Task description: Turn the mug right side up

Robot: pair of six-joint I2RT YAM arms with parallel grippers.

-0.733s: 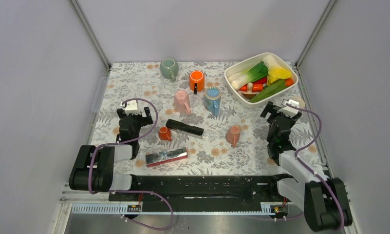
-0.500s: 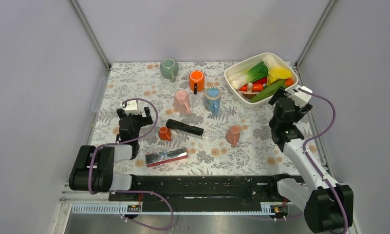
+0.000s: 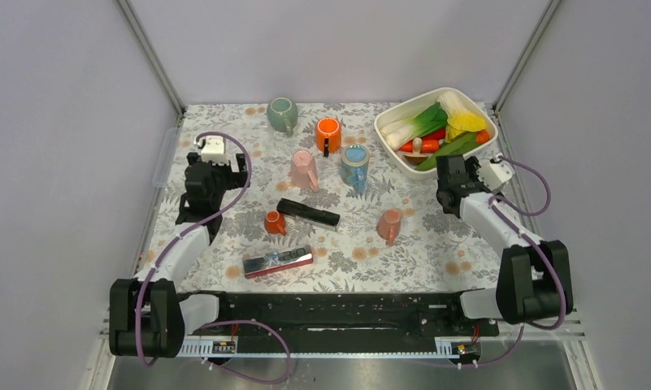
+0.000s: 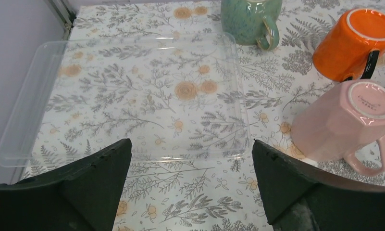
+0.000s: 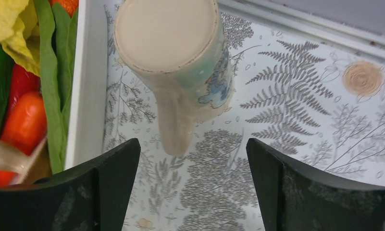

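Right claw (image 5: 191,149) gapes; rim of inverted mug (image 5: 166,33) hidden.

Left arm (image 3: 174,253), right arm (image 3: 491,218): black joints, white links, looping purple cables (image 3: 247,171); matte black wedge fingers (image 4: 80,192)

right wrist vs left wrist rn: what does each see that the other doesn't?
Right wrist only: a cream mug, base up, handle toward the camera, beside the white bin of vegetables.
Left wrist only: a clear tray, a green mug, an orange mug and a pink mug, the last two showing their bases.
Both: the floral tablecloth, plus that arm's own dark fingers spread wide with nothing between them: right fingers, left fingers.
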